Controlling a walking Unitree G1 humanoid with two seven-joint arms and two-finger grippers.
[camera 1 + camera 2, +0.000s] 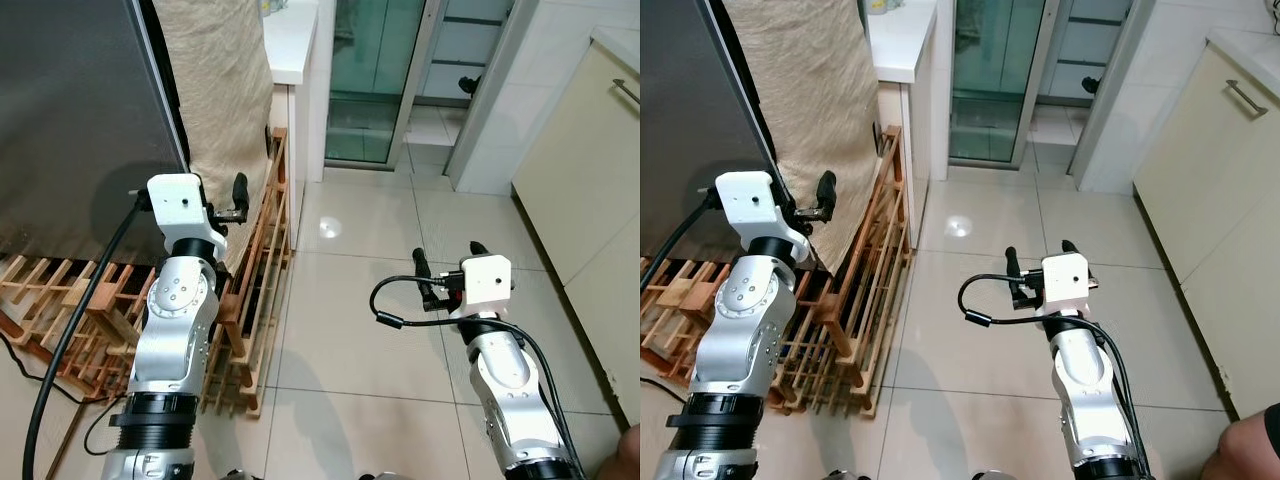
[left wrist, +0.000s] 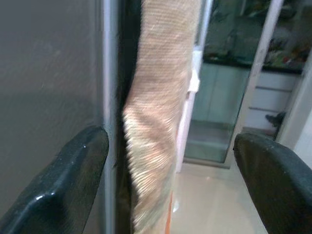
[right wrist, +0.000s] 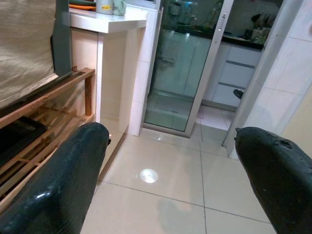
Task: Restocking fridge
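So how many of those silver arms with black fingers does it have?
2: left silver arm raised by the grey fridge door; right silver arm over the tiled floor.

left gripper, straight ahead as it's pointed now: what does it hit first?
Probably the beige cloth hanging beside the grey fridge door. The left gripper is open, and the door's edge and the cloth lie between its fingers. Depth is unclear, so the door edge could come first.
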